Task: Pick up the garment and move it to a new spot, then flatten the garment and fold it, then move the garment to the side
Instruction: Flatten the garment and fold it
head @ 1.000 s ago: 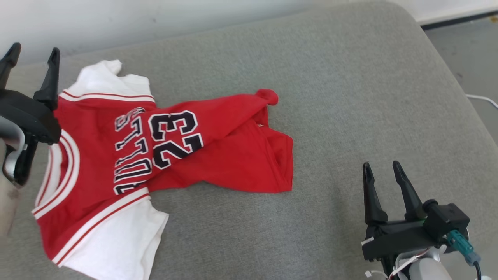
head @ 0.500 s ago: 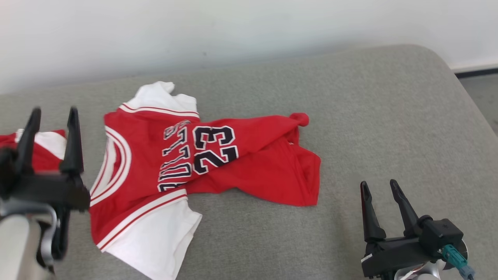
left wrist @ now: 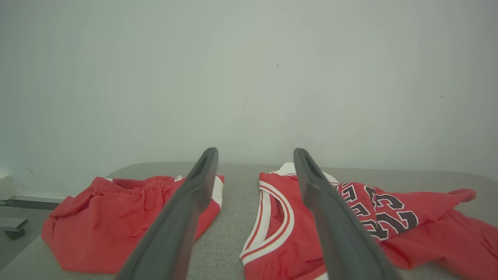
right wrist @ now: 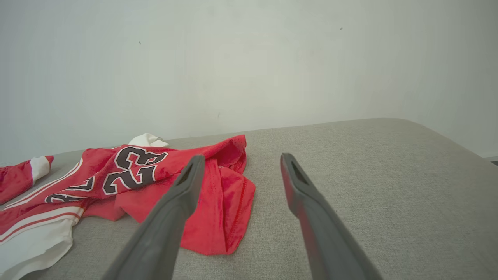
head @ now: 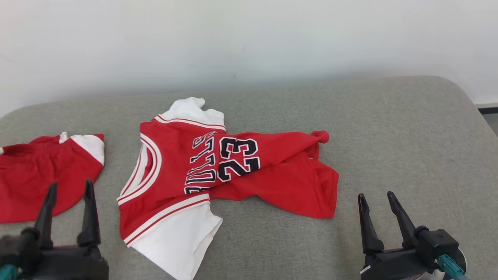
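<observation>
Head view: red jersey (head: 218,171) lies mid-frame on grey cushion (head: 389,128), hem twisted and bunched toward the right, one white sleeve toward the bottom. Left gripper (head: 71,185) lower left, right gripper (head: 376,195) lower right, both spread wide, empty, off the cloth. Red shorts (head: 42,175) at left edge.

Left wrist view: collar right of centre, shorts at left, nothing held.

Right wrist view: rumpled hem at centre-left.

Flattening, folding and moving aside look undone. Whether the relocation is done cannot be told.
</observation>
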